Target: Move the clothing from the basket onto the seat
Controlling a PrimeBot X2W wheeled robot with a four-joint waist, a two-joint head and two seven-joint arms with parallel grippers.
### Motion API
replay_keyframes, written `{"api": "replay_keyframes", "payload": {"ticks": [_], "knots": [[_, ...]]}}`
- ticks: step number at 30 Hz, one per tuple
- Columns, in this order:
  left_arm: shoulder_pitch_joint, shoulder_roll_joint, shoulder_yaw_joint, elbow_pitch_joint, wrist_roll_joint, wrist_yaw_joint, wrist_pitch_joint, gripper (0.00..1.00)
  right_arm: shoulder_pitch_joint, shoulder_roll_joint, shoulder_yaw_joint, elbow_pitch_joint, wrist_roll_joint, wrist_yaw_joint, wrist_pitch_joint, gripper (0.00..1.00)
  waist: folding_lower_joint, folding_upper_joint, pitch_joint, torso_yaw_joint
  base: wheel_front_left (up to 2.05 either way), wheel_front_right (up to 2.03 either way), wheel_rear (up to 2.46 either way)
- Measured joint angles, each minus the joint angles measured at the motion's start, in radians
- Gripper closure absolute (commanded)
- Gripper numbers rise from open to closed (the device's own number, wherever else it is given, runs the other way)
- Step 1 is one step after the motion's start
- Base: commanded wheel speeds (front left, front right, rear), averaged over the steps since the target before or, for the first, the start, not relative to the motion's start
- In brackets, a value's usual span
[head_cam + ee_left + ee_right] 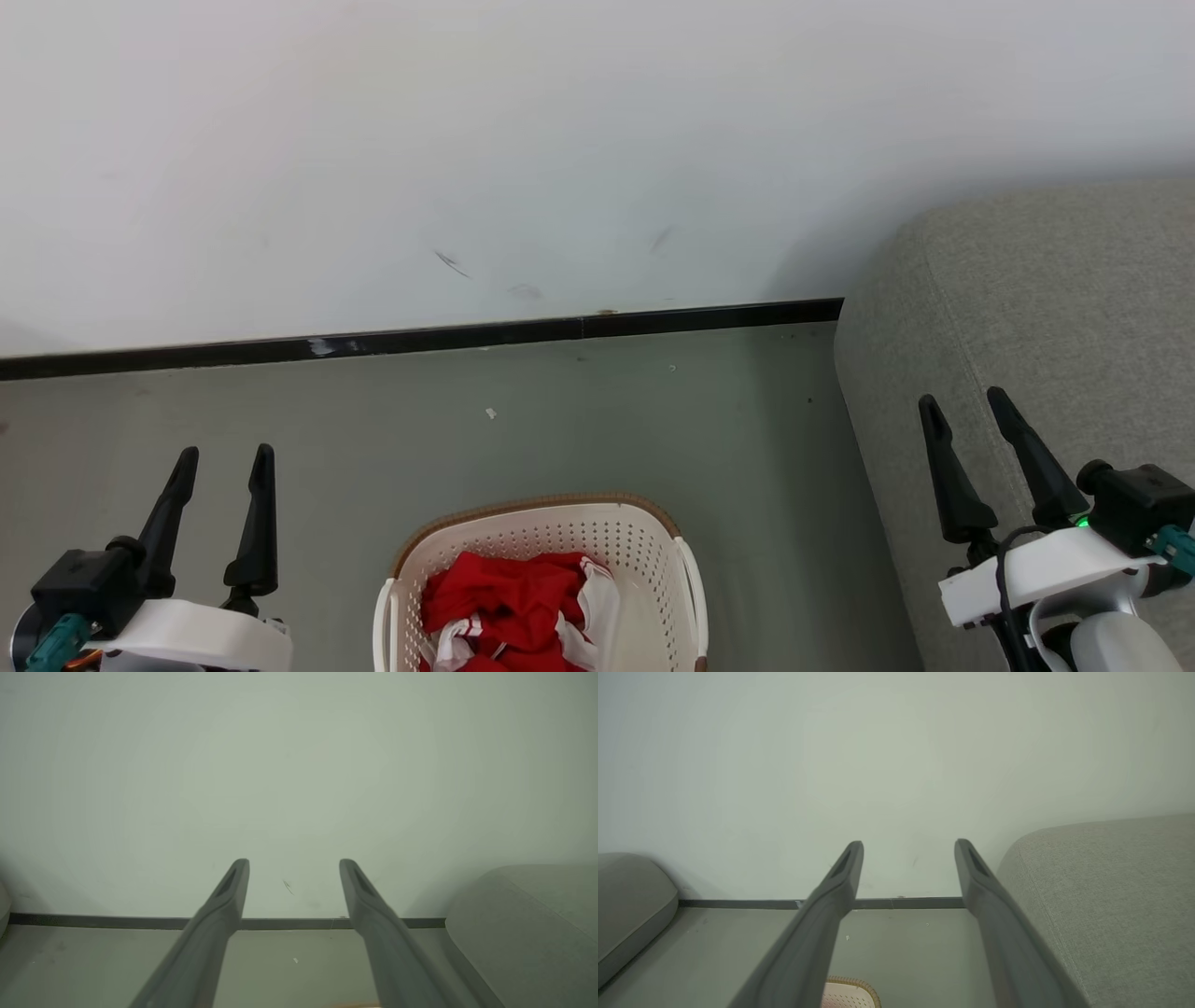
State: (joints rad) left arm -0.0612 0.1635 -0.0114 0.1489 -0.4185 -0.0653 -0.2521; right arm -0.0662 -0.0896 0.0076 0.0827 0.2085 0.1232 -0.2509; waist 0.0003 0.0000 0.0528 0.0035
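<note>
Down at the bottom centre of the head view, the clothing (509, 607) lies bunched inside the basket (560, 534), which stands on the floor (579, 429). The seat (1027, 308) occupies the right side. The left gripper (228, 452) at lower left and the right gripper (962, 397) at lower right both stand wide, holding nothing.

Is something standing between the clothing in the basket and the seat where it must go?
Nothing visible does. A strip of floor separates the basket from the seat to its right; the clothing needs lifting over the basket's own wall.
</note>
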Motion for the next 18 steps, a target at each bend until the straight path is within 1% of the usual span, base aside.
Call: {"api": "replay_keyframes", "payload": {"ticks": [10, 18], "knots": [[-0.017, -0.008, -0.001, 0.019, -0.001, -0.013, 0.0, 0.0, 0.0, 0.015, 0.004, 0.0, -0.003, 0.0, 0.0, 0.0, 0.0, 0.0, 0.044, -0.008, 0.0, 0.0, 0.0], [-0.046, -0.014, -0.019, 0.047, -0.002, -0.026, 0.0, 0.0, -0.002, 0.02, 0.006, 0.0, -0.004, 0.0, 0.0, 0.0, 0.0, 0.0, 0.086, -0.014, 0.0, 0.0, 0.0]]}}
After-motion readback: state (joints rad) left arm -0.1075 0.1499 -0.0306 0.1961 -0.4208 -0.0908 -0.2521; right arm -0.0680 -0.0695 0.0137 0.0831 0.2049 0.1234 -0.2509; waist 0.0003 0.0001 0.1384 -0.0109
